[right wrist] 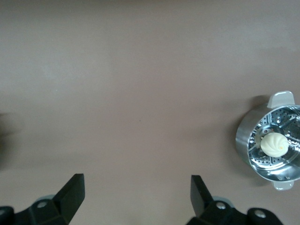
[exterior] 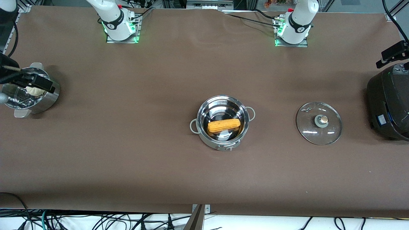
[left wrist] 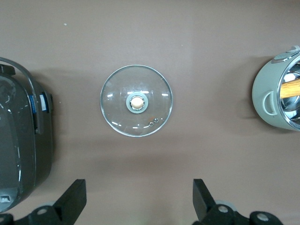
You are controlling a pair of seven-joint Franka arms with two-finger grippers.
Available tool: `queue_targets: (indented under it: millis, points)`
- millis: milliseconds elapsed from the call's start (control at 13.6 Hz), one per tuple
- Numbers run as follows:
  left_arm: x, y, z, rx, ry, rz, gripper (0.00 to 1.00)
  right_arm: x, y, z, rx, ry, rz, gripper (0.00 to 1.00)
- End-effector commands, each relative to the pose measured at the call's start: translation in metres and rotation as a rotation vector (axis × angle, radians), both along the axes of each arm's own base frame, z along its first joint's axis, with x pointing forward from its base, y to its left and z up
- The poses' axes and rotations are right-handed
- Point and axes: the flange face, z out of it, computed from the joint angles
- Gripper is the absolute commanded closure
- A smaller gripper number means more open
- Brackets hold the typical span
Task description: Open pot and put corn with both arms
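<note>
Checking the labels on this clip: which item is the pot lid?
On the brown table, between the open steel pot holding the corn and the black cooker, lies the lid. It alone is flat clear glass with a tan knob.

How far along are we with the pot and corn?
Both steps look done: the lid lies on the table beside the open pot, and the corn lies inside it. The left gripper and right gripper hold nothing, fingers open. Nothing visibly remains.
</note>
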Motion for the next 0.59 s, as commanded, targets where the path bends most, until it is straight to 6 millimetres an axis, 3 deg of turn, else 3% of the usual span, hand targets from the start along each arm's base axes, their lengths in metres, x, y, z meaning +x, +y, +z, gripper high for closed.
queue_targets:
  millis: [0, 74, 147, 369, 516]
  points:
    - [0.008, -0.024, 0.003, 0.032, 0.019, -0.035, 0.00, -0.035, -0.006, -0.013, -0.006, 0.023, -0.027, 0.00]
    - [0.011, -0.048, 0.003, 0.045, 0.021, -0.021, 0.00, -0.041, -0.009, -0.014, -0.005, 0.036, 0.000, 0.00]
    - [0.011, -0.052, 0.004, 0.067, 0.025, 0.054, 0.00, -0.044, -0.010, -0.011, -0.005, 0.037, 0.036, 0.00]
    - [0.011, -0.051, 0.004, 0.069, 0.028, 0.096, 0.00, -0.046, -0.015, -0.019, 0.009, 0.054, 0.235, 0.00]
    - [0.018, -0.052, -0.007, 0.073, 0.046, 0.094, 0.00, -0.046, -0.019, -0.023, 0.014, 0.059, 0.274, 0.00]
